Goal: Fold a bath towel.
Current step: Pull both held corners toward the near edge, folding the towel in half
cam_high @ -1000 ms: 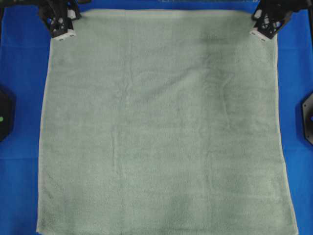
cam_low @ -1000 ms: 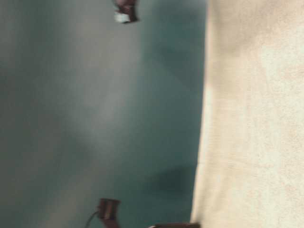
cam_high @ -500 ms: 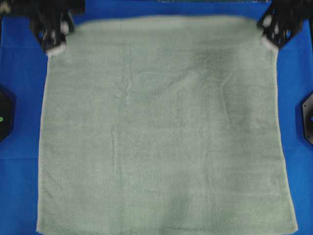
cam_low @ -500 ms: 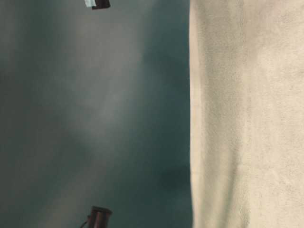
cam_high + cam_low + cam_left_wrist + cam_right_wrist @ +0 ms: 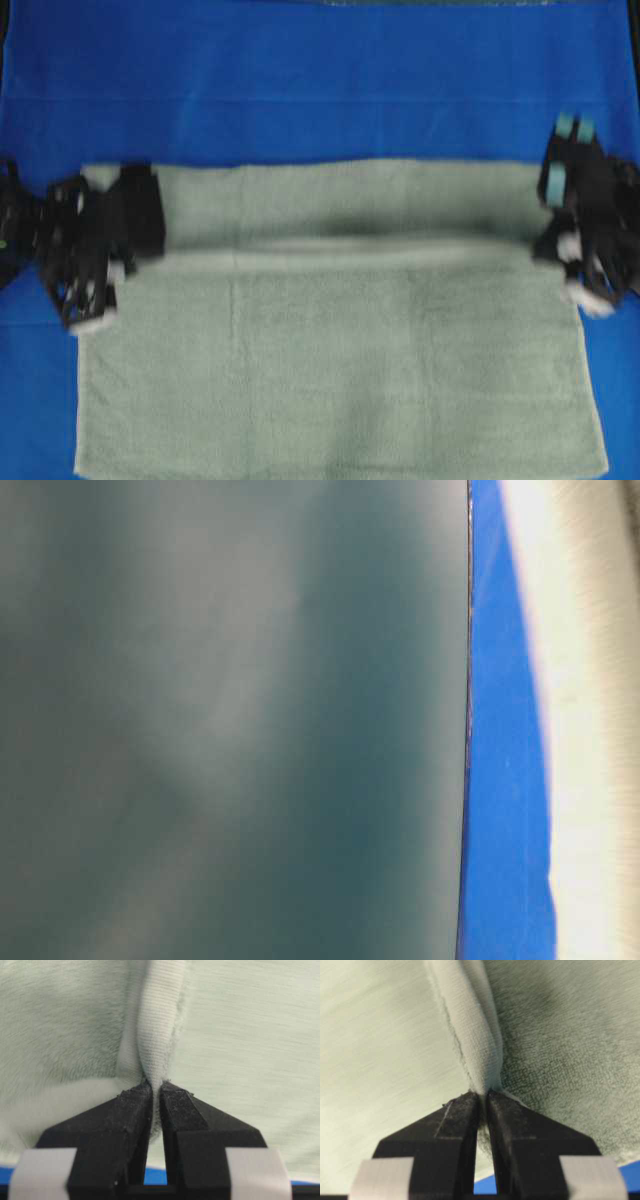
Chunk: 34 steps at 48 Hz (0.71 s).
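The left hand [image 5: 100, 262] is seen at the left edge of the overhead view, blurred, over the left side of the bath towel [image 5: 340, 380]. In the left wrist view the left hand [image 5: 155, 1091] is seen pinched tight, its two black fingers [image 5: 131, 1105] pressed together on the flat hemmed edge band [image 5: 156, 1035] of the towel, which rises from the fingertips as a narrow ribbed strip between fuzzy terry on both sides.

The bath towel is spread on the blue worktop [image 5: 300, 90], covering the lower half of the overhead view. A raised ridge or fold [image 5: 340, 250] is seen running across it from one hand to the other; the band of towel beyond the ridge appears darker and shadowed, and the part nearer the bottom of the view lies flat. The far part of the worktop is seen as bare blue cloth.

In the table-level view a strip of blue worktop [image 5: 505, 780] is seen beside a pale blurred mass of towel [image 5: 590, 730] at the right edge; the rest is out of focus.

The right hand [image 5: 580, 262] is seen at the right edge of the towel, blurred. In the right wrist view the right hand [image 5: 483, 1096] is likewise clamped, fingers [image 5: 507, 1110] nearly touching, with the hemmed band [image 5: 470, 1025] gripped between them.
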### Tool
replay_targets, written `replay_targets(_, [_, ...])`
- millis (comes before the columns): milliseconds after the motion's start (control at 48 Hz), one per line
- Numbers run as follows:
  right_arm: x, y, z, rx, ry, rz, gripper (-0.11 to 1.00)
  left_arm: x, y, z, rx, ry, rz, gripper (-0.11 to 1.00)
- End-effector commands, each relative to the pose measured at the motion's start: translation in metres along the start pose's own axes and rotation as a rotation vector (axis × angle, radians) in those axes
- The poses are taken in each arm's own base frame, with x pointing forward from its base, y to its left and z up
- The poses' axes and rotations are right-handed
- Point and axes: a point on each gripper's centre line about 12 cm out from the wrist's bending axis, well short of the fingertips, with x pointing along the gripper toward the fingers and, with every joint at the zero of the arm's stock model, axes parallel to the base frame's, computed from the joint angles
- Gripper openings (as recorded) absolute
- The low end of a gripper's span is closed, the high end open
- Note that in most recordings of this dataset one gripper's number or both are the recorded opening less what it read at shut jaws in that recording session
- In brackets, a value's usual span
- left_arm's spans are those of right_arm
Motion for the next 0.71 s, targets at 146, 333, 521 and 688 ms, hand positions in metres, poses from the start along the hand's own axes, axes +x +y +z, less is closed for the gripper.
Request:
replay_targets(146, [0.014,0.077,-0.036,-0.026,0.073,0.169,0.1,0.006,-0.101,-0.019,0.036,0.021,-0.195,0.05])
replay_targets(333, [0.031,0.137,-0.06,-0.082,0.119,0.261,0.1,0.018,-0.162,-0.033,0.1,0.081,-0.245,0.05])
replay_targets(521, [0.054,0.172,-0.074,-0.092,0.202,0.198,0.1,0.036,-0.187,-0.039,0.132,0.114,-0.236,0.05])
replay_targets(688, [0.08,0.166,-0.077,-0.067,0.254,0.07,0.1,0.061,-0.164,-0.041,0.109,0.171,-0.128,0.05])
